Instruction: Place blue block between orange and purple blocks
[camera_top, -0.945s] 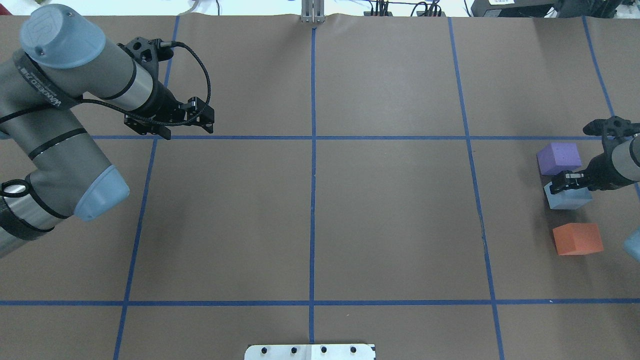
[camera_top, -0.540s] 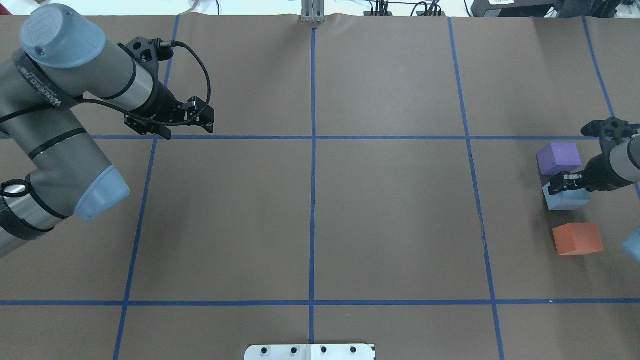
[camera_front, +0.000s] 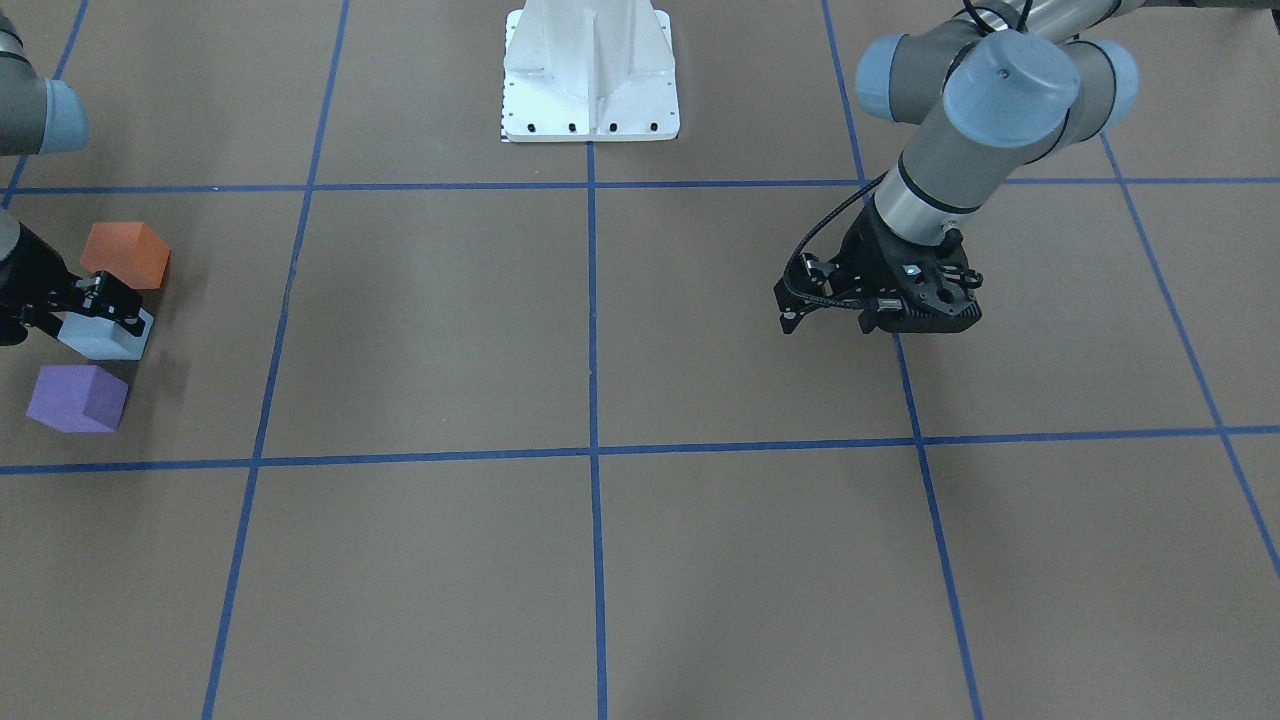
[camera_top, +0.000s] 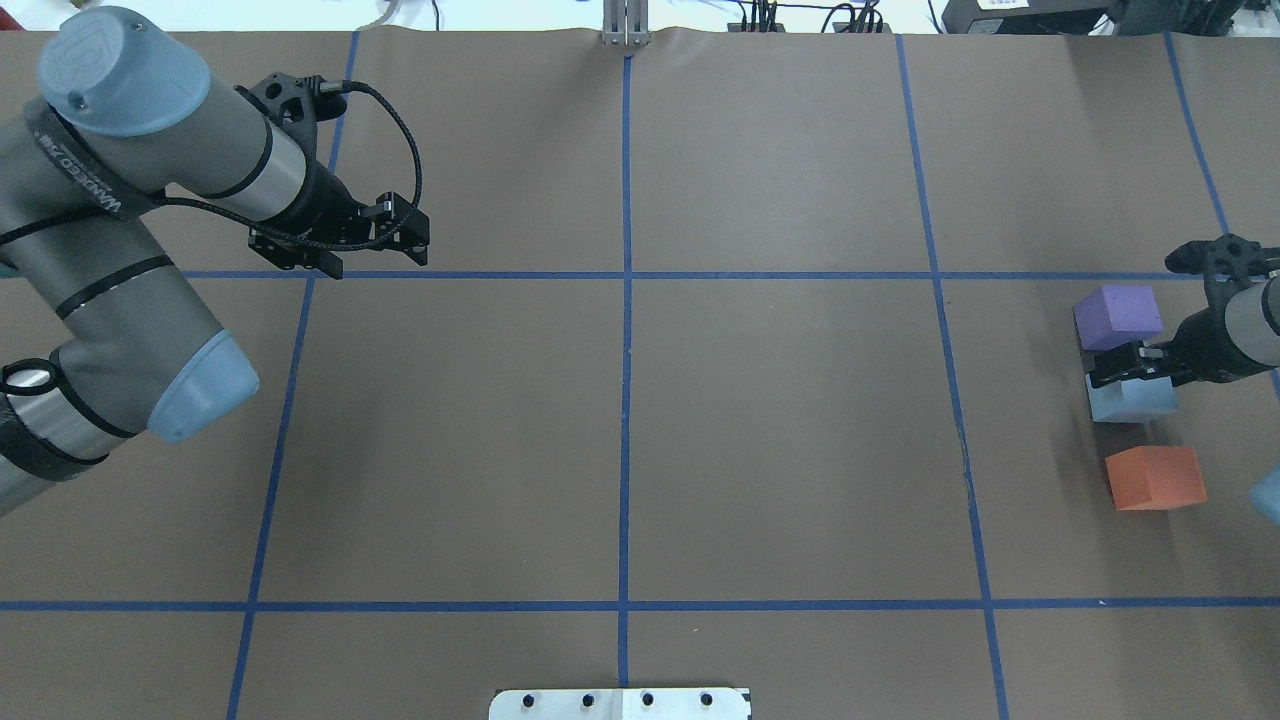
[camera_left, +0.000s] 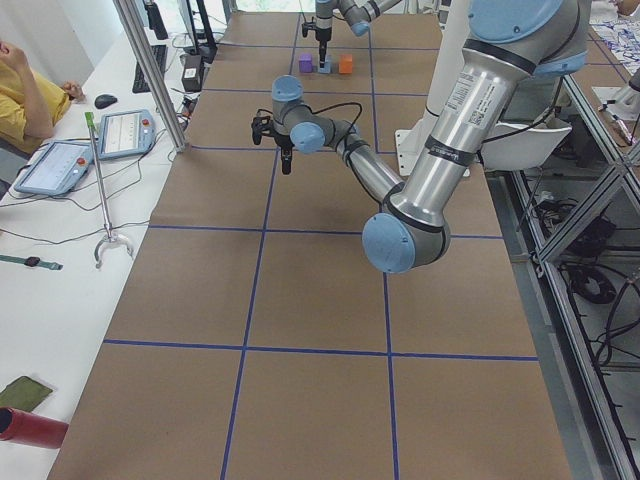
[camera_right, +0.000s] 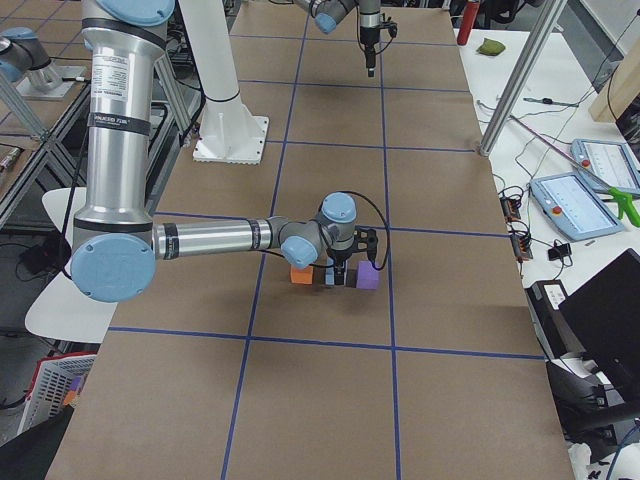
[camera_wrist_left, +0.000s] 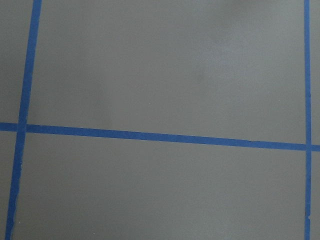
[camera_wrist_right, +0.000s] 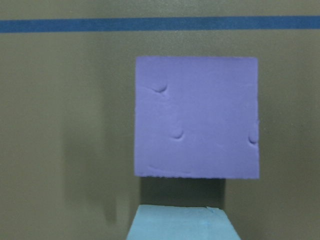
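Overhead exterior view, right edge: the right jaws, open over the blue block (camera_top: 1130, 402), have released it between the purple block (camera_top: 1118, 316) and the orange block (camera_top: 1155, 477).

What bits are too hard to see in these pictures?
Overhead view: the right gripper covers the top of the blue block, so its grip is unclear.
Right wrist view: the bottom edge cuts off the blue block.
Left side view: purple block and orange block look tiny.
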